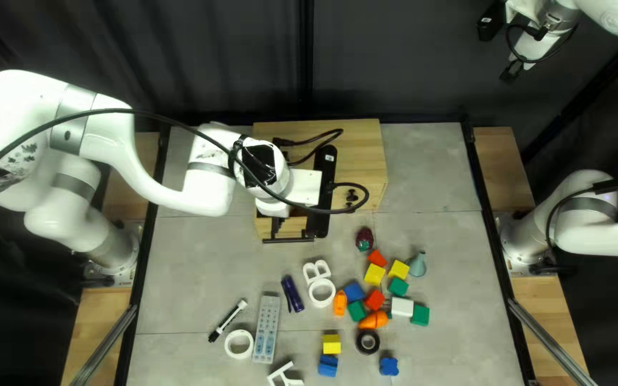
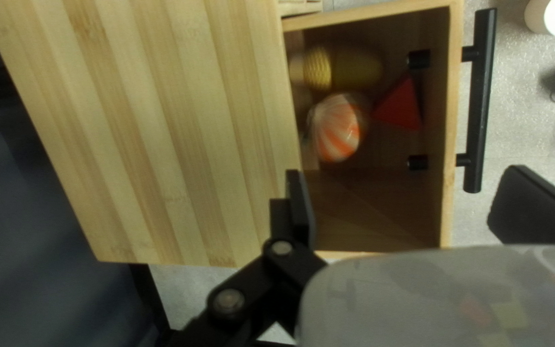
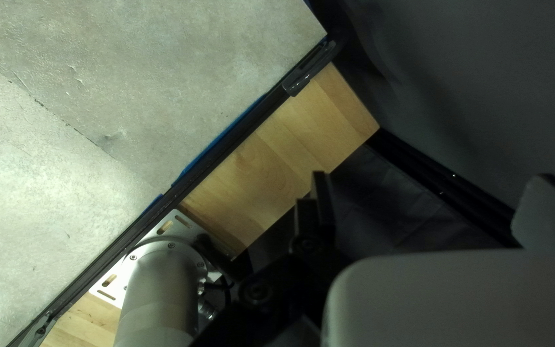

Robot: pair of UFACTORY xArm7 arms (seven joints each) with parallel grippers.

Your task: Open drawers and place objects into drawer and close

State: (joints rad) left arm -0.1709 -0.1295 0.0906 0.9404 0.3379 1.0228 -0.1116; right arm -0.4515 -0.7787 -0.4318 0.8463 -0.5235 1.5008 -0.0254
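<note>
Tabletop (image 1: 202,264) carries the cabinet (image 1: 359,154) by its far edge. The left arm (image 1: 101,136) stretches in bent, its wrist over the cabinet's front; the right arm (image 1: 602,229) is raised past the top edge, with the right gripper (image 1: 511,70) hanging at the top right. Under the left gripper (image 1: 317,222), the drawer (image 2: 451,128) is pulled out toward the near edge, its long axis (like the handle's (image 2: 480,103)) running side to side. Both sets of jaws stand apart; the left ones have one side by the cabinet's front edge, the other beyond the handle.

The remote (image 1: 267,330) lies lengthwise toward the near edge, its marks too small to read. The flashlight (image 1: 292,294) slants beside it; the marker's (image 1: 227,320) black end points near and left. In the drawer are a yellowish thing (image 2: 335,67) (blurred), an orange-striped thing (image 2: 338,127) and a red triangle (image 2: 399,106), one corner toward the cabinet.
</note>
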